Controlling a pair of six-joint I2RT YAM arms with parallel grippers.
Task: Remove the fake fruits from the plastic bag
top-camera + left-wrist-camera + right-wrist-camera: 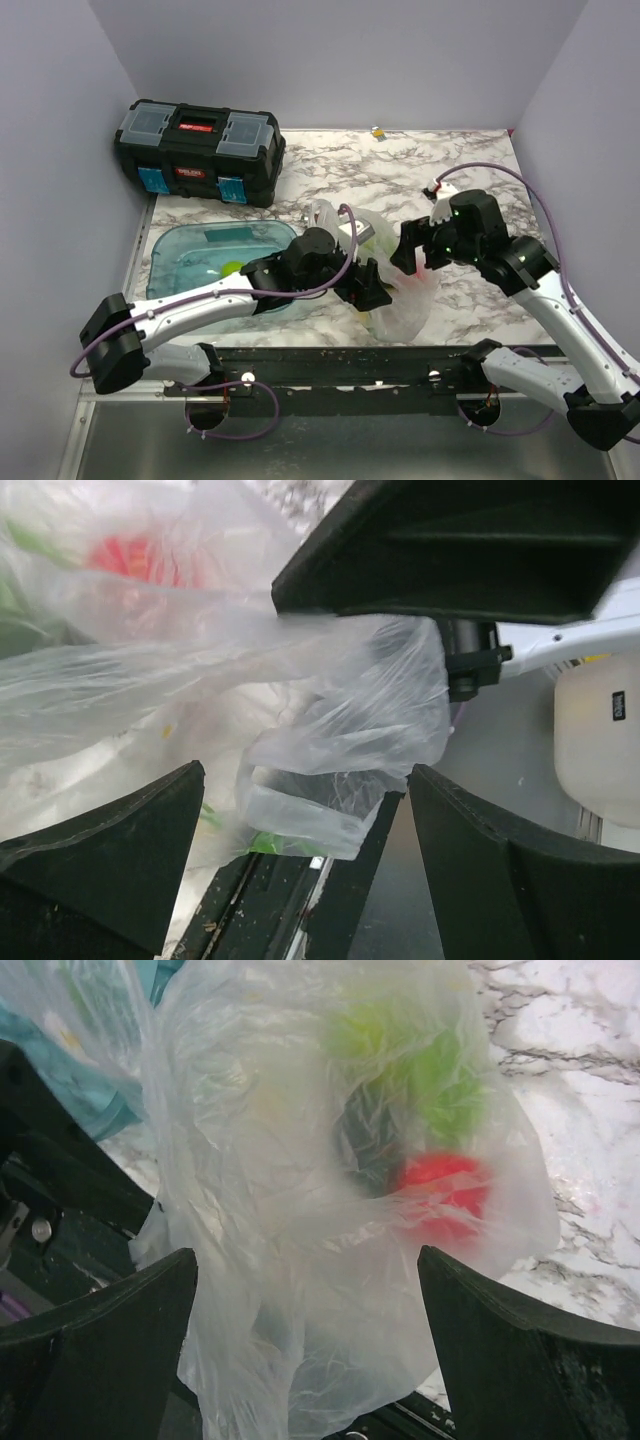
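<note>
Fake fruits (445, 1120), the small glossy plastic ones, are, all but a green one in the blue bin, sitting inside the thin clear crinkly plastic bag (250, 1290). It's slumping on the marble-pattern tabletop (470, 180) near the front edge, right between my two arms. I'm seeing a red round one (445, 1195) with green showing above it, bunching together, I'm guessing because the film is sagging around them. My right pincer (307, 1253) is hovering with its fingers spread either side of the bag, gripping nothing. My left pincer (305, 768) is gaping wide too, with loose plastic folds lying unclamped between the fingers. I'm reckoning both are lining up to find the bag's mouth. Writing-wise, the black plastic toolbox (198, 152) is wearing a red label (198, 126), too small for reading. I'm finding nothing legible on the bag.
</note>
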